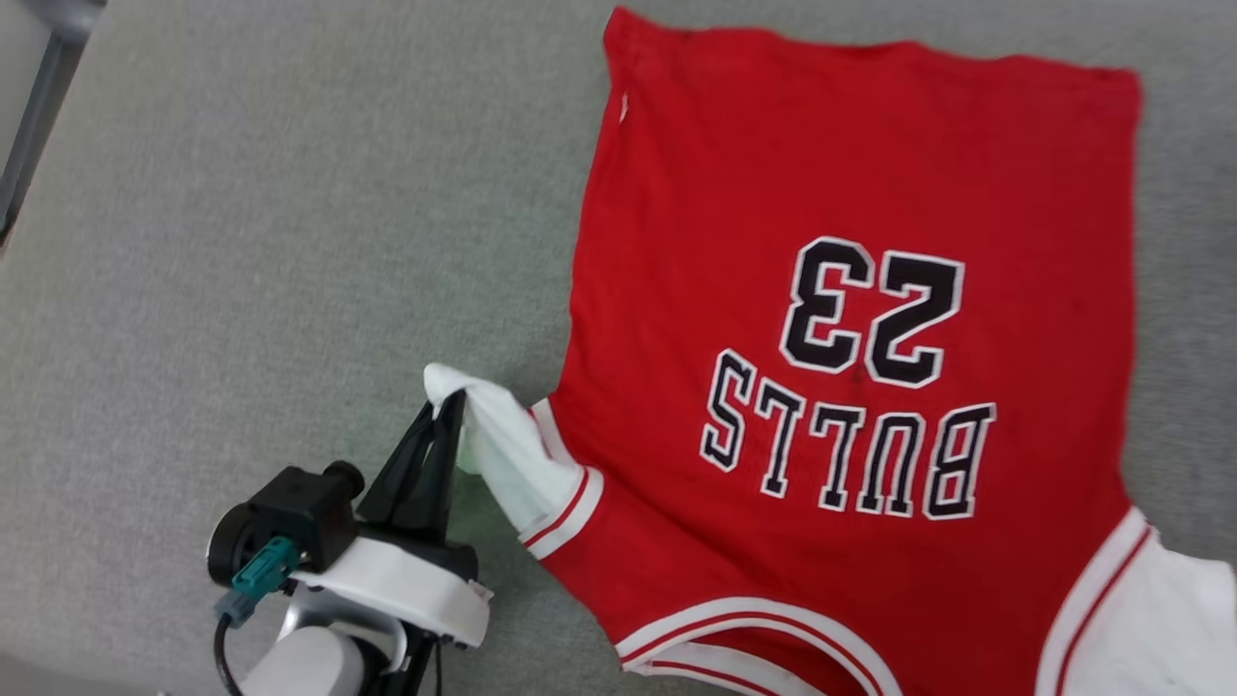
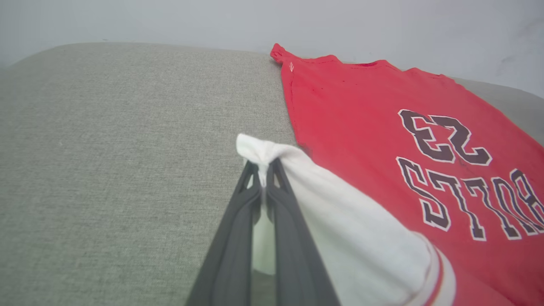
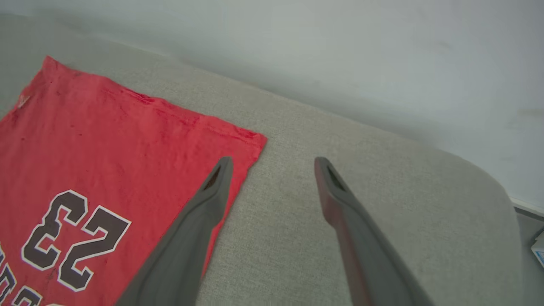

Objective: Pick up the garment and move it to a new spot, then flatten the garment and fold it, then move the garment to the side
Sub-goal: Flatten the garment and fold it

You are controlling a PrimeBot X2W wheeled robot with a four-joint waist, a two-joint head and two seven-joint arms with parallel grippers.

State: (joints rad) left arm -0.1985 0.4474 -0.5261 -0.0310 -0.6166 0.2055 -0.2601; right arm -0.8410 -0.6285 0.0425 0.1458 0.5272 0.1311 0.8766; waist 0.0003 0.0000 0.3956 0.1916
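Observation:
The garment (image 1: 850,174) is a red T-shirt with white sleeves and "BULLS 23" lettering, spread flat on the grey table with its collar toward me. My left gripper (image 1: 446,406) is shut on the end of the shirt's left white sleeve, lifting it slightly off the surface. In the left wrist view the dark fingers pinch the bunched white sleeve (image 2: 340,229) at the left gripper's tips (image 2: 263,168), with the red body of the garment (image 2: 352,127) lying to the right. My right gripper (image 3: 272,163) stands open with nothing between its fingers, above the garment's (image 3: 93,140) hem corner.
The grey fabric-covered table (image 1: 290,242) stretches wide to the left of the shirt. A dark frame edge (image 1: 29,116) runs along the far left. A pale wall (image 3: 340,51) lies beyond the table's rounded far edge (image 3: 488,178).

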